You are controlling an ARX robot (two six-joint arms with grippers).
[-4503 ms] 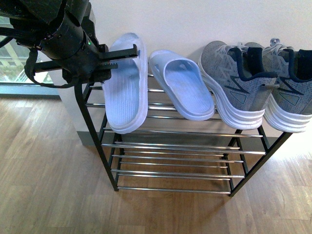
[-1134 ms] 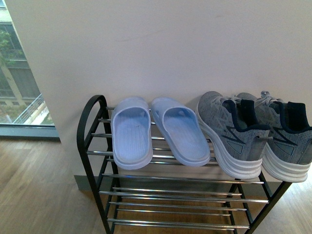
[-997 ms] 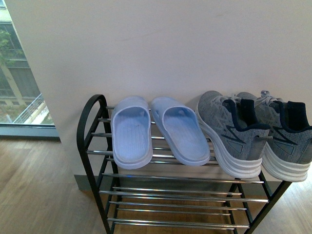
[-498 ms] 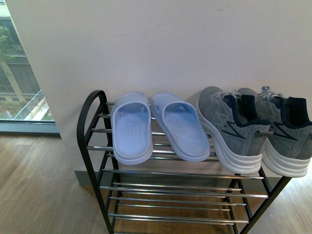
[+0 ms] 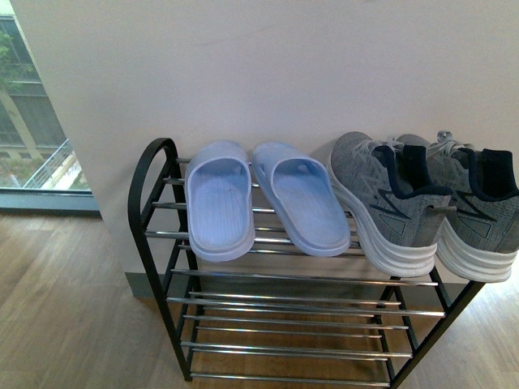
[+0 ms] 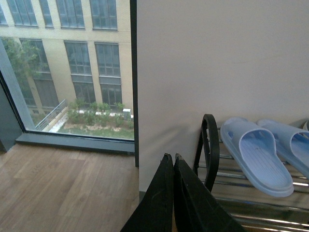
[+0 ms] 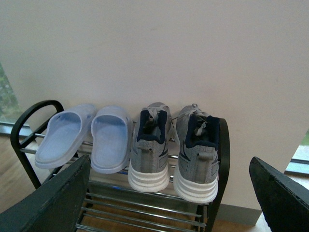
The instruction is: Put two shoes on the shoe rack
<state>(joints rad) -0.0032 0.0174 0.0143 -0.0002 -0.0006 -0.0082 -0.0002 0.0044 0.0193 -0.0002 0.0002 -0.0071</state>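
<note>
— Where are the shoes?

— I see both sneakers point(image 5: 422, 207) side by side on the rack's point(image 5: 154, 203) top tier, just beside the slippers point(image 5: 263, 203), heels outward.

— Grippers?

— My left gripper point(image 6: 173, 166) is pressed closed, holding nothing. My right gripper point(image 7: 169, 193) is spread wide, empty.

No words, brand names or numbers can be read in any view. The shoes point(image 5: 389, 203) carry only dark angular line markings, not letters.

The shoe rack point(image 5: 154, 235) stood on the wood floor point(image 5: 65, 308); its top tier carried two blue slippers point(image 5: 220, 203) and two shoes point(image 5: 389, 203), none near either gripper.
</note>
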